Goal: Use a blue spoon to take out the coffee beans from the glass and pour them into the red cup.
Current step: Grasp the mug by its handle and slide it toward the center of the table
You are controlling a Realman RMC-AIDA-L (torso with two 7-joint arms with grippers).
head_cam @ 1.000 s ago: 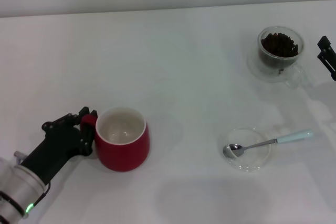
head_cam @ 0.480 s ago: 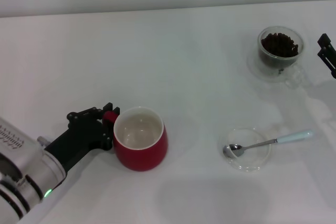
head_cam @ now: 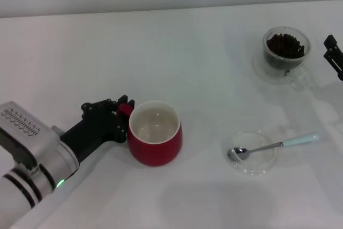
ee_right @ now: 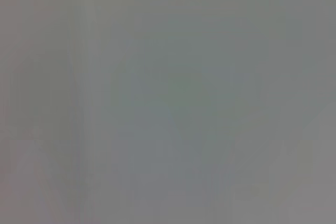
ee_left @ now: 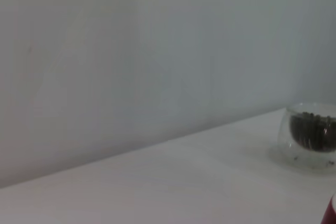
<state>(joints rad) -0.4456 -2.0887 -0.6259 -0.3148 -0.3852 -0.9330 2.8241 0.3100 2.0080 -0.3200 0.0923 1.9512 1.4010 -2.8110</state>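
The red cup point(head_cam: 155, 134) stands on the white table point(head_cam: 177, 57), left of centre, its white inside empty. My left gripper point(head_cam: 122, 117) is shut on the cup's red handle at its left side. The glass point(head_cam: 285, 53) with coffee beans point(head_cam: 286, 45) stands at the far right; it also shows in the left wrist view point(ee_left: 311, 135). The blue spoon point(head_cam: 273, 146) lies with its metal bowl in a flat clear dish and its pale blue handle pointing right. My right gripper point(head_cam: 333, 54) shows only at the right edge, beside the glass.
A flat clear glass dish point(head_cam: 250, 152) lies at the front right under the spoon's bowl. A grey wall point(ee_left: 157, 51) runs behind the table. The right wrist view shows only plain grey.
My left gripper has slid the red cup to the right and a little away from me, toward the table's middle. The right gripper, glass and spoon have not moved.
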